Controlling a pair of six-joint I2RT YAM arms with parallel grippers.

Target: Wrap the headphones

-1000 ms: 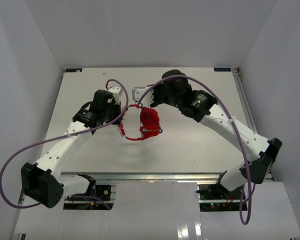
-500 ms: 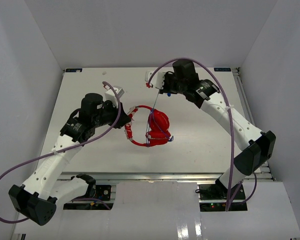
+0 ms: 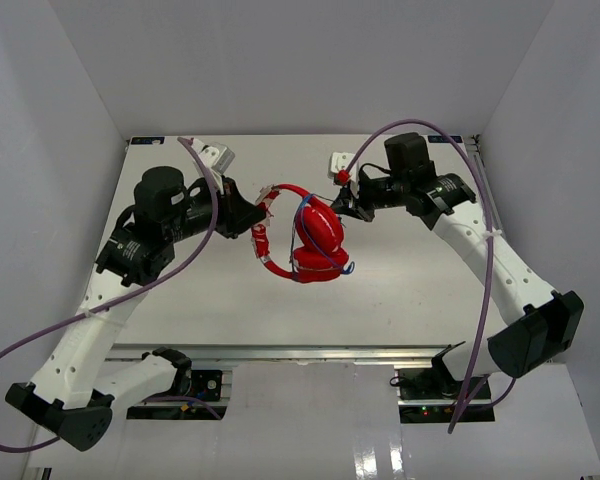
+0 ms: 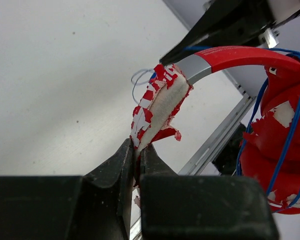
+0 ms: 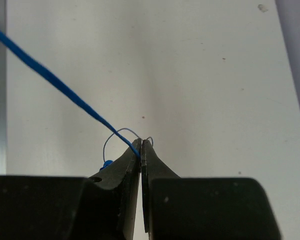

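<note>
The red headphones (image 3: 315,240) hang above the table's middle, cups folded together, with the blue cable (image 3: 320,262) looped round them. My left gripper (image 3: 257,222) is shut on the worn red-and-white headband (image 4: 157,107) and holds it up. The cups (image 4: 275,135) show at the right of the left wrist view with blue cable (image 4: 290,135) over them. My right gripper (image 3: 340,205) is shut on the cable, just right of the cups. In the right wrist view the cable (image 5: 65,92) runs taut up-left from the jaws (image 5: 141,145), with a small loop and a blue tip (image 5: 107,163) beside them.
White walls enclose the white table (image 3: 180,290) on the left, back and right. A metal rail (image 3: 310,352) runs along the near edge. Thick purple robot cables (image 3: 485,290) arc over both arms.
My right gripper swung right and toward the front with the cable, now beside the cups. My left gripper moved slightly right and toward the back and lifted the headband; the headphones turned and moved slightly toward the back.
</note>
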